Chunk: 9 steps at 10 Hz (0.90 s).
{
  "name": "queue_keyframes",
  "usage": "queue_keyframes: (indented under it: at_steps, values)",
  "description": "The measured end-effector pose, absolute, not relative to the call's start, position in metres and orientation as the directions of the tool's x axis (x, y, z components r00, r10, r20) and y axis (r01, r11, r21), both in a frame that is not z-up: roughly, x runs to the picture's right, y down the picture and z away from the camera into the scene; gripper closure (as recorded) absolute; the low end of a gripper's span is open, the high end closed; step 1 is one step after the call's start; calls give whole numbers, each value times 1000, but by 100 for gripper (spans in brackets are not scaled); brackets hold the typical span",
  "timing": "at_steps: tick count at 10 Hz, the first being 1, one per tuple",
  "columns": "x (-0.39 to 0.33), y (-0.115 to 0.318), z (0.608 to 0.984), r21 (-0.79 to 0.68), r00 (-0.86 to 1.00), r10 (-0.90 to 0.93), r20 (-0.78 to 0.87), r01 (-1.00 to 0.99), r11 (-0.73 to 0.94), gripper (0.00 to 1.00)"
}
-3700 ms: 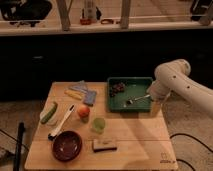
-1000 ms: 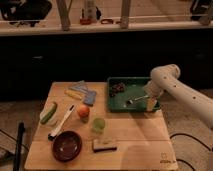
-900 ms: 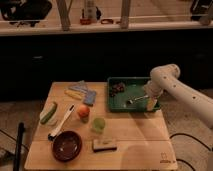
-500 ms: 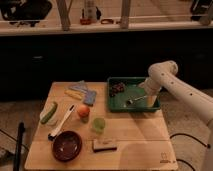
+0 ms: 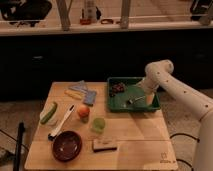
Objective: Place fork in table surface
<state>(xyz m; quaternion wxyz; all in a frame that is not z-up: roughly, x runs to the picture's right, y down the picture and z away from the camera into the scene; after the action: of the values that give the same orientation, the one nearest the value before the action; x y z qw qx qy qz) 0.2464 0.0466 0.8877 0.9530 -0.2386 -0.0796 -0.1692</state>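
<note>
Gripper (image 5: 143, 98) sits above the green tray (image 5: 120, 103) at the fork (image 5: 131, 101), open and not yet holding it; a weak hold risks the fork slipping or snagging the tray rim short of the table (image 5: 135, 135).

The claw (image 5: 141, 96) hangs above the tray (image 5: 109, 98), in the upper right of the frame. The white arm (image 5: 172, 87) leans in over the tray's right side. The tray's walls stand below the claw, and dark bits (image 5: 118, 88) fill its top left corner. Below the tray, the right part of the desk (image 5: 142, 137) is bare wood with open room. Further left, a cup (image 5: 98, 124), a fruit (image 5: 83, 111), a block (image 5: 104, 145), a bowl (image 5: 66, 146) and a brush (image 5: 62, 121) stand in the way.
</note>
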Motion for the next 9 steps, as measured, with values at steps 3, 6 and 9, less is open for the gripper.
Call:
queue_keyframes:
  at_steps: [3, 6, 9]
  values:
    - [241, 60, 914, -462, 921, -312, 232, 387, 798, 20]
    - [237, 70, 938, -502, 917, -325, 234, 400, 767, 20]
    - [243, 77, 956, -537, 922, -314, 228, 388, 749, 20]
